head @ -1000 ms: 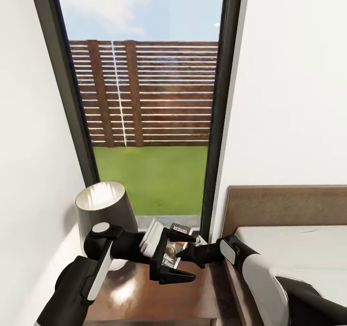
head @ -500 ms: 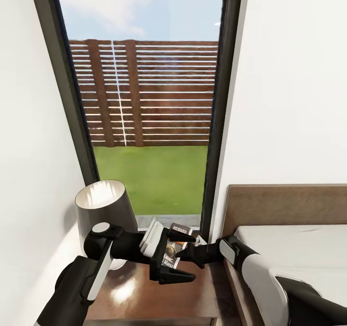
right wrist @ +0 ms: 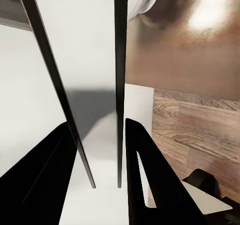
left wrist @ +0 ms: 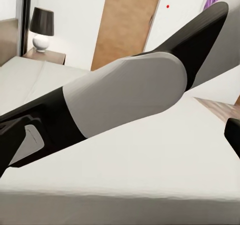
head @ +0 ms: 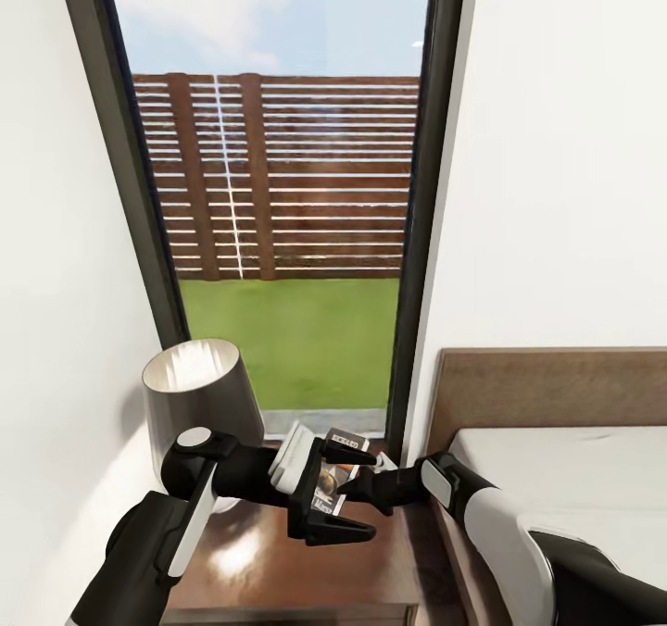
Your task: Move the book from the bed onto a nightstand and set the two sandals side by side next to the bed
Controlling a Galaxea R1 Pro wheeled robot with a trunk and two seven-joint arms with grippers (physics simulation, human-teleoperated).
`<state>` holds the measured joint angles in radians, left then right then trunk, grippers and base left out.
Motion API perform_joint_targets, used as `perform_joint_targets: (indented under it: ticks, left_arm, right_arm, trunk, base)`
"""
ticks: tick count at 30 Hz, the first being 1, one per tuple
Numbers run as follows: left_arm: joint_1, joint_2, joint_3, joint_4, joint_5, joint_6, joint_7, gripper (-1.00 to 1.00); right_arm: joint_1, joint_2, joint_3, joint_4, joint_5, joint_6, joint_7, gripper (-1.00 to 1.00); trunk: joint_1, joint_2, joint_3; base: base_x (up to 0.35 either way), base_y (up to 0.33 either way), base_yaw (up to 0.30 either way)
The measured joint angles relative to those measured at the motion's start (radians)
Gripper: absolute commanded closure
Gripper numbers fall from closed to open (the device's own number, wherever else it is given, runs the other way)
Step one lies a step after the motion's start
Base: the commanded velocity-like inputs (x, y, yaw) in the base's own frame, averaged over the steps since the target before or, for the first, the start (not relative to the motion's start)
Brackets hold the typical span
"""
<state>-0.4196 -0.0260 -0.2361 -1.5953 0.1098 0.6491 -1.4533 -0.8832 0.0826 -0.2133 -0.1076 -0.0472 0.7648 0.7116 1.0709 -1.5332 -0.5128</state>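
Left gripper (head: 338, 492) spread wide and empty. Right gripper (head: 355, 492) pinched shut on the book from 3 o'clock, holding it up over the nightstand (head: 278, 561). Lamp (head: 199, 399) at 10 o'clock from the book. Bed (head: 574, 478) at 3 o'clock, beside the nightstand. Window (head: 278, 191) behind, at 12 o'clock.

The paperback book (head: 335, 478) stands upright above the glossy brown nightstand (head: 278, 561), at nine o'clock of the grey-white bed (head: 574, 478).

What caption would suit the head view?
The right gripper holds the book above the nightstand, beside the lamp.
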Motion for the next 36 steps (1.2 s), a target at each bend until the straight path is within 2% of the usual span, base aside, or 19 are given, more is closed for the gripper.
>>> perform_joint_targets:
  ticks: [30, 36]
  left_arm:
    - [0.000, 0.000, 0.000, 0.000, -0.002, 0.000, 0.000, -1.00]
    - [0.000, 0.000, 0.000, 0.000, -0.002, 0.000, 0.000, -1.00]
  right_arm:
    - [0.000, -0.001, 0.000, 0.000, 0.000, 0.000, 0.000, 1.00]
    - [0.000, -0.001, -0.001, 0.000, -0.001, 0.001, 0.000, 1.00]
  trunk:
    - [0.115, -0.210, -0.094]
    - [0.115, -0.210, -0.094]
  base:
    - [0.000, 0.000, 0.000]
    - [0.000, 0.000, 0.000]
